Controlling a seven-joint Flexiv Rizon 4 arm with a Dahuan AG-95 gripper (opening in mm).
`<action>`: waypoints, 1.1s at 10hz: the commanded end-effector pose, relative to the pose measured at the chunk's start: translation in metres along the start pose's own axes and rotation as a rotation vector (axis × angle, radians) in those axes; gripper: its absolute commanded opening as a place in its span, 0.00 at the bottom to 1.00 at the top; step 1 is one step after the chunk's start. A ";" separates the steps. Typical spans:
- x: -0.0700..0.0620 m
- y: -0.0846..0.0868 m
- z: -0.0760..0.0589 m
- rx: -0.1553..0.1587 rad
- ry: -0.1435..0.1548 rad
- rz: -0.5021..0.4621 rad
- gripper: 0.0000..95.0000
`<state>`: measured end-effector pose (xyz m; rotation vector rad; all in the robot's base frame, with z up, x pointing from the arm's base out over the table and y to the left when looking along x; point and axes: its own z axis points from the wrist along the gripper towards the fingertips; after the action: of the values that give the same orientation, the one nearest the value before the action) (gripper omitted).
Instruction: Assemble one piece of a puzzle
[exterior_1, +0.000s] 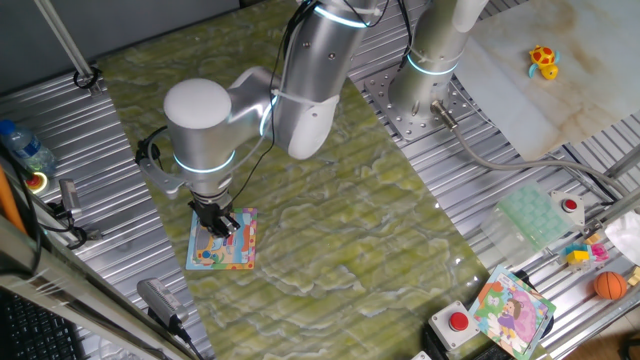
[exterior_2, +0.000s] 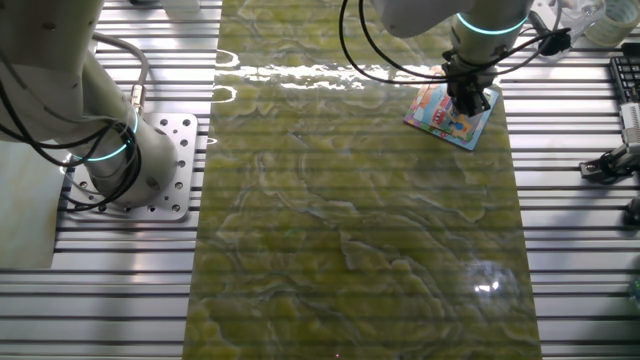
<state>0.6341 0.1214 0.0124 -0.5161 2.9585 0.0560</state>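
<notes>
The puzzle (exterior_1: 229, 248) is a square board with a light-blue border and an orange, pink and yellow cartoon picture. It lies flat on the green mat at the left of one fixed view, and at the upper right of the other fixed view (exterior_2: 440, 116). My gripper (exterior_1: 219, 223) points straight down over the board's upper part, its black fingers at or just above the picture; it also shows in the other fixed view (exterior_2: 468, 101). The piece is too small to make out and is hidden at the fingertips. I cannot tell whether the fingers are open or shut.
A second square board with a purple-and-green picture (exterior_1: 512, 311) lies at the lower right. A red button box (exterior_1: 458, 324), an orange ball (exterior_1: 609, 286), a yellow toy (exterior_1: 543, 60) and a second arm's base (exterior_2: 150, 165) stand around the green mat (exterior_1: 350, 220).
</notes>
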 end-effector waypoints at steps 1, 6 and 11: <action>0.000 0.001 0.000 0.002 0.003 0.001 0.00; 0.000 0.001 0.000 0.006 0.013 0.005 0.00; 0.000 0.002 0.001 0.003 0.025 0.011 0.00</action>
<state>0.6335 0.1232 0.0120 -0.5053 2.9844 0.0438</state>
